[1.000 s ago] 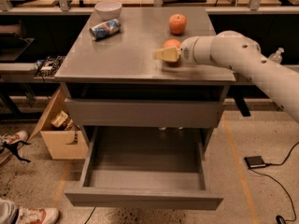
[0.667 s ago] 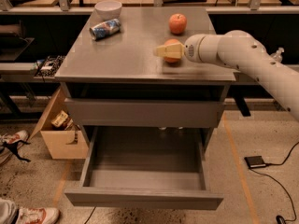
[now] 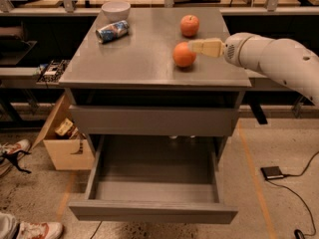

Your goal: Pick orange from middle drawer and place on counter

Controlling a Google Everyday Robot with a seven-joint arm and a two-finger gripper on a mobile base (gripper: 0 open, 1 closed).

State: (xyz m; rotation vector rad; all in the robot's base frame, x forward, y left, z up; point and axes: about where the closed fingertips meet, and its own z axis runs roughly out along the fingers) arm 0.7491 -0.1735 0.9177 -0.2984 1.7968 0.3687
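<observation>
The orange (image 3: 183,55) sits on the grey counter (image 3: 144,59), right of its middle. My gripper (image 3: 193,47) is just to the right of the orange, with its cream fingertips (image 3: 205,47) at the fruit's upper right edge. The fingers are open and hold nothing. The middle drawer (image 3: 154,183) is pulled out below the counter, and its grey tray shows nothing inside. My white arm (image 3: 274,59) reaches in from the right.
A redder apple (image 3: 189,25) stands behind the orange. A white bowl (image 3: 115,9) and a lying blue can (image 3: 112,31) are at the counter's back left. A cardboard box (image 3: 65,143) is on the floor at left, and a small black device (image 3: 272,173) with a cable at right.
The gripper, which covered the orange, has drawn back to the right. The orange now rests in full view on the counter.
</observation>
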